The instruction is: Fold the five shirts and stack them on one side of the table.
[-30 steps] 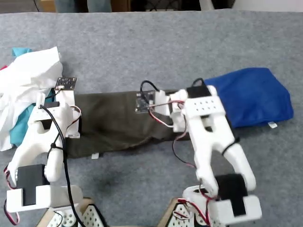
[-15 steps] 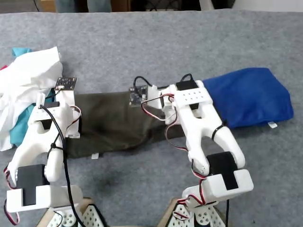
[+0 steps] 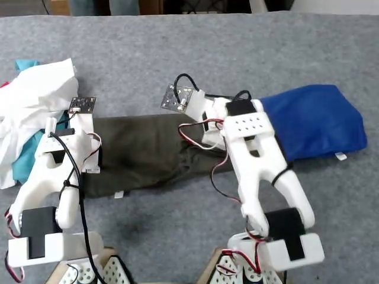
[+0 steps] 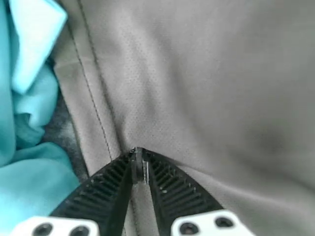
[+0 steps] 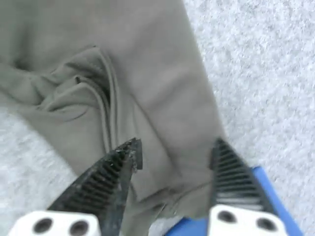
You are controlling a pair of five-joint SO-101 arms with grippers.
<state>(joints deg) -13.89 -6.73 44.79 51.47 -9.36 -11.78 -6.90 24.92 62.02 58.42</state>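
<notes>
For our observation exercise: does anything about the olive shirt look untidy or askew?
Yes. The olive shirt is bunched into creases at its end beside the blue shirt, below the open right gripper, not flat. The left gripper pinches its opposite edge.

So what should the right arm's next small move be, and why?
Probably lower the right gripper and close it on the near end of the olive shirt, beside the blue shirt. Its jaws stand open just above that cloth, while the left gripper is shut on the opposite edge.
</notes>
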